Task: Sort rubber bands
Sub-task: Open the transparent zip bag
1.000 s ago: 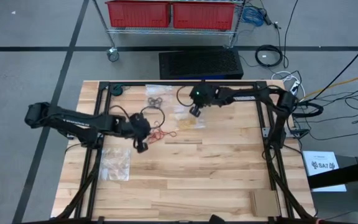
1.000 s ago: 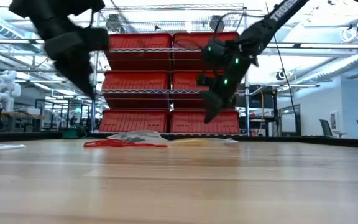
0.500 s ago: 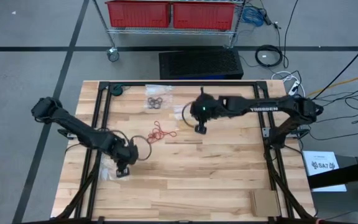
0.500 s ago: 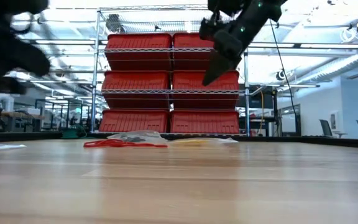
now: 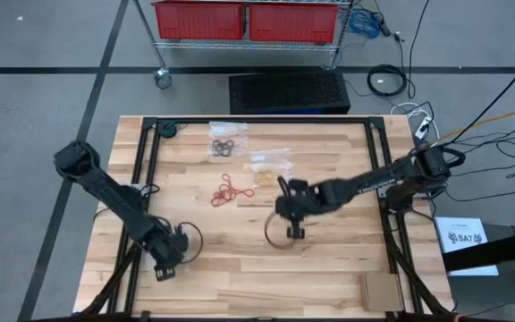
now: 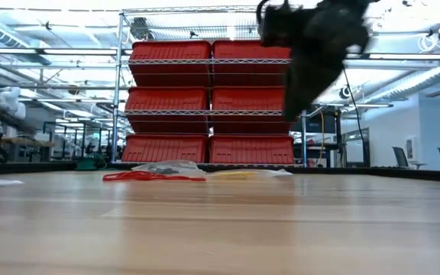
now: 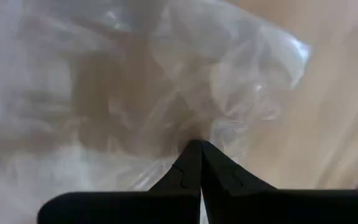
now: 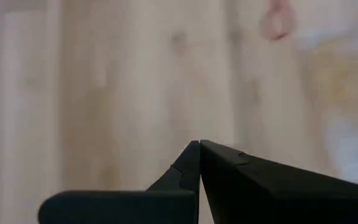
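Three heaps of rubber bands lie on the far half of the table: black [image 5: 222, 146], red [image 5: 229, 190] and tan [image 5: 266, 177]. The tan heap lies beside a clear bag [image 5: 271, 159]. In the low view the red bands [image 6: 153, 176] and tan bands [image 6: 239, 174] lie flat on the wood. My left gripper [image 5: 168, 258] is shut near the table's near left. It points at a crumpled clear plastic bag [image 7: 166, 74] that fills the left wrist view. My right gripper [image 5: 294, 219] is shut and raised over bare wood at mid-table, nearer than the bands. My left gripper [image 7: 199, 144] has its shut tips close in front of the clear bag's crumpled film [image 7: 185, 118], coming from above. I cannot tell whether they touch it. My right gripper touches nothing.
A black frame [image 5: 266, 119] runs round the table top. Black cable loops hang by each wrist [image 5: 280, 234]. A cardboard piece [image 5: 381, 289] lies at the near right corner. Red bins on a wire rack [image 6: 205, 99] stand beyond the far edge. Bare wood [image 5: 240, 268] spans the near half.
My left gripper has swung from beside the red bands toward the table's near left, ending over the clear bag. My right gripper has moved from the far side by the tan bands toward the near edge, to mid-table. The bands have stayed where they were.
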You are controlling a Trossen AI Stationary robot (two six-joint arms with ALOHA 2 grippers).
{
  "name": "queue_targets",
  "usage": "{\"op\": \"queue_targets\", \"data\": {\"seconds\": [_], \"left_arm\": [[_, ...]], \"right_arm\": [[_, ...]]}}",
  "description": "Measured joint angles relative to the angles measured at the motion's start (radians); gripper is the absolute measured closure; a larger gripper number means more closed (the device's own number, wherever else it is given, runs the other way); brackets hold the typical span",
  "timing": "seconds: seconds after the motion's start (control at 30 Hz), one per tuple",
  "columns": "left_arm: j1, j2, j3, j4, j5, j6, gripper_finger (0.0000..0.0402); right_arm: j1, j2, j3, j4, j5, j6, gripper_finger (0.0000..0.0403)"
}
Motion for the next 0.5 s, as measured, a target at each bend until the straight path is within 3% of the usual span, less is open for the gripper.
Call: {"op": "queue_targets", "data": {"seconds": [0.13,0.3,0.37,0.5], "left_arm": [[0.021,0.053,-0.002,0.246,-0.217,0.046,0.04],[0.115,0.105,-0.007,0.565,-0.465,0.214,0.04],[0.148,0.11,0.015,0.641,-0.501,0.276,0.04],[0.176,0.109,0.068,0.623,-0.552,0.383,0.04]], "right_arm": [[0.122,0.0,-0.034,0.064,0.013,0.138,0.0403],[0.259,0.0,-0.039,0.243,0.047,0.24,0.0403],[0.305,0.0,-0.039,0.325,0.085,0.262,0.0403],[0.369,0.037,-0.038,0.454,0.183,0.307,0.0403]]}}
